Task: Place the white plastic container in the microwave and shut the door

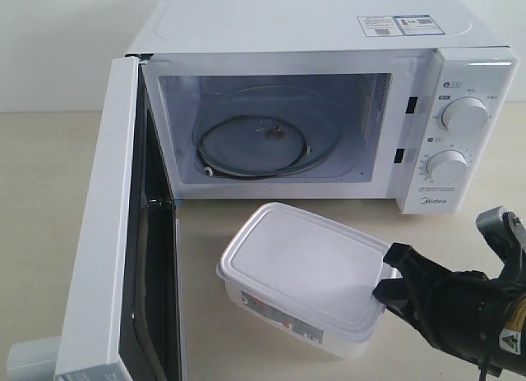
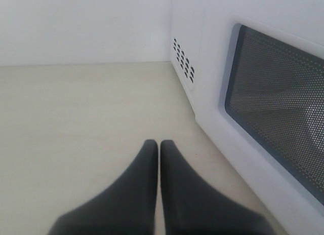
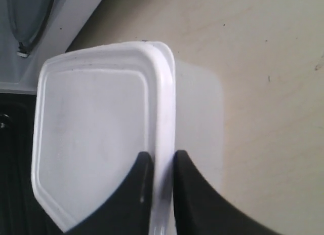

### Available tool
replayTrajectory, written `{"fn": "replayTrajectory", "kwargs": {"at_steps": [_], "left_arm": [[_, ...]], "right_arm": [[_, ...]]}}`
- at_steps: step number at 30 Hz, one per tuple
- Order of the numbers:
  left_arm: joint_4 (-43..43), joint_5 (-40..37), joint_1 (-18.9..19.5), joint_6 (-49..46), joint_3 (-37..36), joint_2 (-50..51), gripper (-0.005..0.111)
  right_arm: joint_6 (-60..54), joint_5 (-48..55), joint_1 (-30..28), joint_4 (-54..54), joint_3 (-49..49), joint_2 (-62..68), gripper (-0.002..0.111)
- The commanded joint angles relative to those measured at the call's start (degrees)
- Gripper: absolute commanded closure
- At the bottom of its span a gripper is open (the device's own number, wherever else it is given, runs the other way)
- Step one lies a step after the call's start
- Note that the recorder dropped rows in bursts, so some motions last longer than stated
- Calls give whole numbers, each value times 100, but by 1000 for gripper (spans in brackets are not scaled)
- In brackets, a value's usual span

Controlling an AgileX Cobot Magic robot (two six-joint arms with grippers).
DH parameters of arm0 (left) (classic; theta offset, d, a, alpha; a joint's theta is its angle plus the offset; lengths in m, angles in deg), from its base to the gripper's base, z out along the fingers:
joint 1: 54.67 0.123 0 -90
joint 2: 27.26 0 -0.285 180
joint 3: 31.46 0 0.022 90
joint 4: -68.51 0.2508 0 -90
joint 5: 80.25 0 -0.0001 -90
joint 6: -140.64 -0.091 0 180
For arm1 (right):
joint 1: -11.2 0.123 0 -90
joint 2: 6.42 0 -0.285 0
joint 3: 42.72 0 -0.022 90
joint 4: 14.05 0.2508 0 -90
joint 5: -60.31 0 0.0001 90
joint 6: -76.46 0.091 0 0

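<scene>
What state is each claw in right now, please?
Left claw: closed, holding nothing.
Right claw: closed on the rim of the container.

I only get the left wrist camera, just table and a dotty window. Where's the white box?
Observer: The white plastic container sits on the table, in front of the open microwave.
Operator: Is something holding it?
Observer: Yes, the right pincer grips its rim at one end.
Operator: What's inside the microwave?
Observer: Only the glass turntable, with nothing on it.
</scene>
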Motion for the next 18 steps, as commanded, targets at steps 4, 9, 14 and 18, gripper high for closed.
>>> {"fn": "replayTrajectory", "kwargs": {"at_steps": [4, 9, 14, 18], "left_arm": [[6, -7, 14, -10, -19, -23, 103], [6, -7, 14, -10, -19, -23, 103], [6, -7, 14, -10, -19, -23, 103], [6, -7, 14, -10, -19, -23, 103]], "right_arm": [[-29, 200, 6, -147, -3, 9, 108], [-193, 87, 6, -147, -3, 9, 108], [-289, -100, 6, -156, -3, -1, 108], [-317, -456, 6, -160, -3, -1, 108]]}}
